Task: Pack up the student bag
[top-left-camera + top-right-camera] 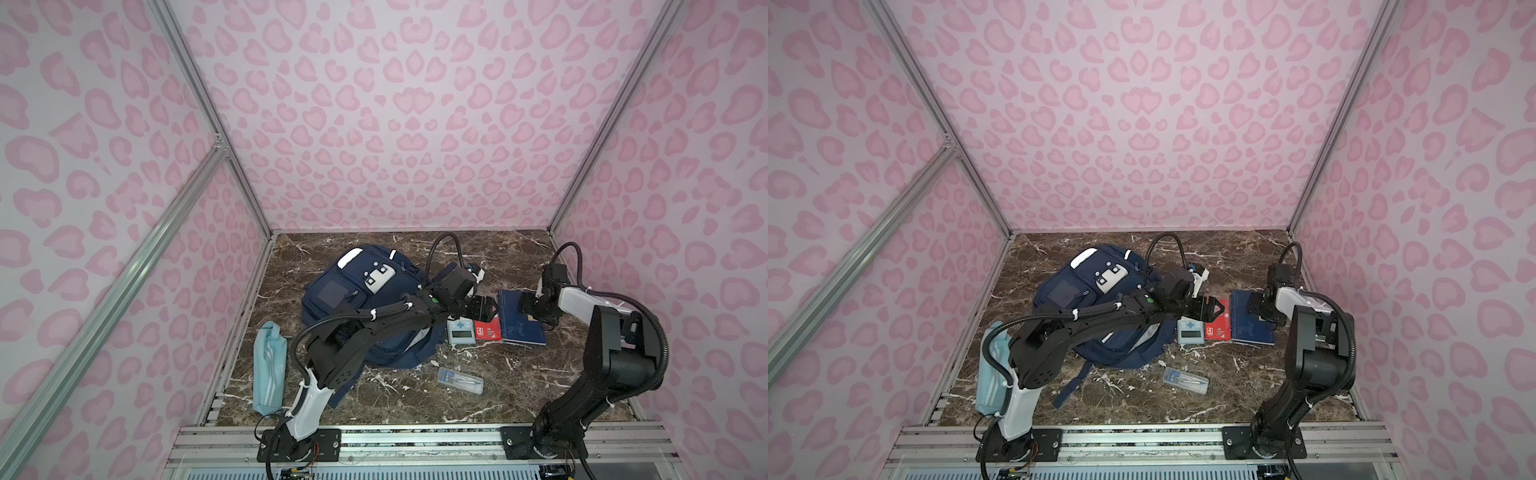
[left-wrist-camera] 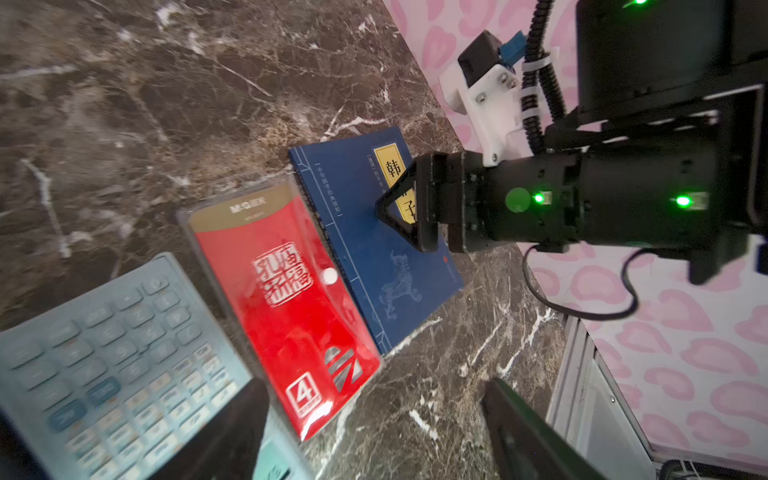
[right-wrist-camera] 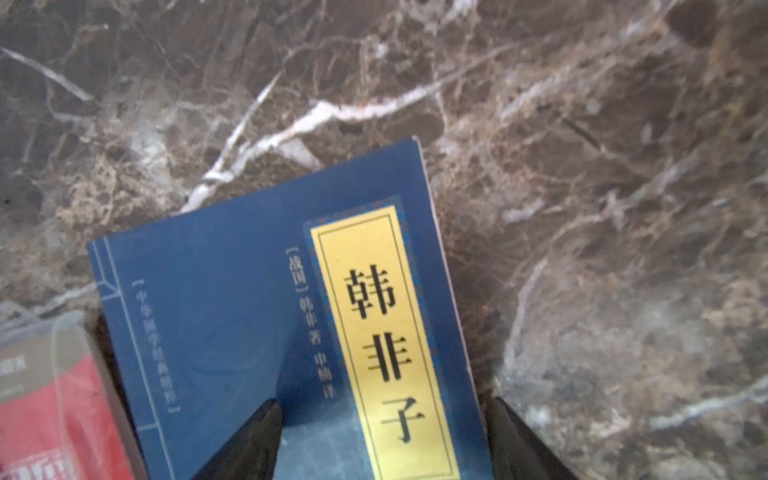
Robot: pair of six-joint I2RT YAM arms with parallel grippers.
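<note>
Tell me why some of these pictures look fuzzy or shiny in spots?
Left wrist view: the calculator nearest the lens is blurred, and white glare sits on a corner of the red pouch. Right wrist view: the blue book is soft, partly hazy. Both top views: fairly sharp, with wall edges splayed by a wide lens.

The student bag [image 1: 353, 299] is navy with white patches. Beside it lie a pale teal calculator [image 2: 104, 365], a red packet [image 2: 282, 299] (gold-topped, white seal print) and a navy book [image 2: 374, 257] with a yellow label. Under the bag is a brown marble table [image 1: 519, 374], white-veined.
</note>
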